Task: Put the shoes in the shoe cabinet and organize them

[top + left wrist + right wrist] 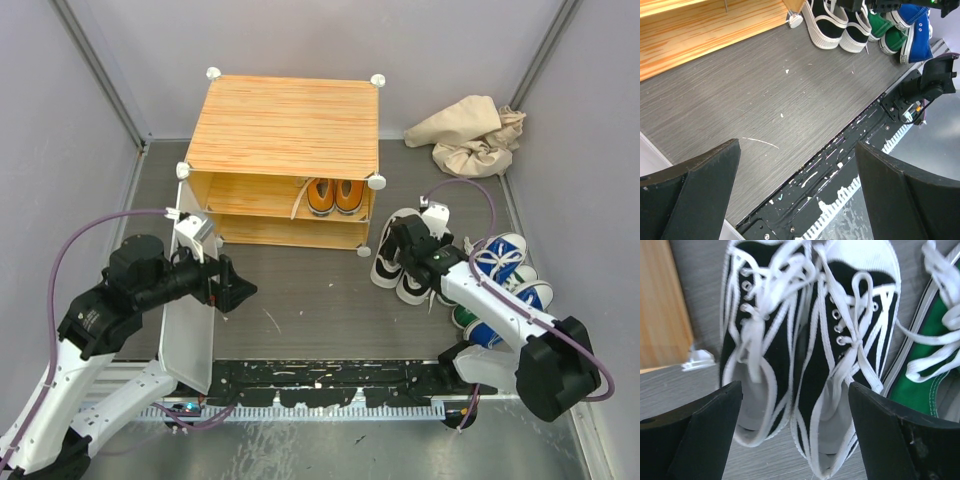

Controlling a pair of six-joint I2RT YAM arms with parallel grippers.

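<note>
The shoe cabinet [285, 125] stands at the back, with its white door [188, 335] swung open toward me. An orange pair of shoes [335, 196] sits on its upper shelf. The white-and-black pair [398, 268] stands on the floor right of the cabinet. My right gripper [795, 435] hangs open just over this pair's [765, 340] heels, one finger on each outer side, touching nothing I can see. Blue shoes [505, 255] and green shoes [462, 316] lie further right. My left gripper [797, 190] is open and empty above the floor beside the door.
A crumpled beige cloth bag [470, 135] lies at the back right. A black rail [330, 385] runs along the near edge between the arm bases. A green shoe [920, 385] lies right beside the white-and-black pair. Grey walls close in both sides.
</note>
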